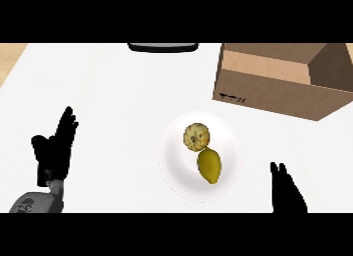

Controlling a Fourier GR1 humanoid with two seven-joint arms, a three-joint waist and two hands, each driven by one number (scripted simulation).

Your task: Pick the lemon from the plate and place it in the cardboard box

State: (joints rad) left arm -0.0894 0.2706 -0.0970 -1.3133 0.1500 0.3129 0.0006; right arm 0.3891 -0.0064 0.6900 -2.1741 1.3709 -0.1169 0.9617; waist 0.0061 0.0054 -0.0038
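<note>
**Yellow lemon [211, 166] not yet lifted**

Seen on the plate [180, 175], touching a round, dark-marked object at its 12 o'clock. Cardboard box [267, 85] open at 1 o'clock. Right hand [286, 192], fingers straight, at 4 o'clock; left hand [55, 150] rested open at 9. Grasp, carry and release remain.

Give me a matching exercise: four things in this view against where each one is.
Things:
1. lemon
2. cardboard box
3. left hand
4. right hand

Places:
A. lower right of the view, fingers up
B. on the plate
C. upper right, open-topped
D. left of the plate, fingers up

Pairs: 1-B, 2-C, 3-D, 4-A.
</note>
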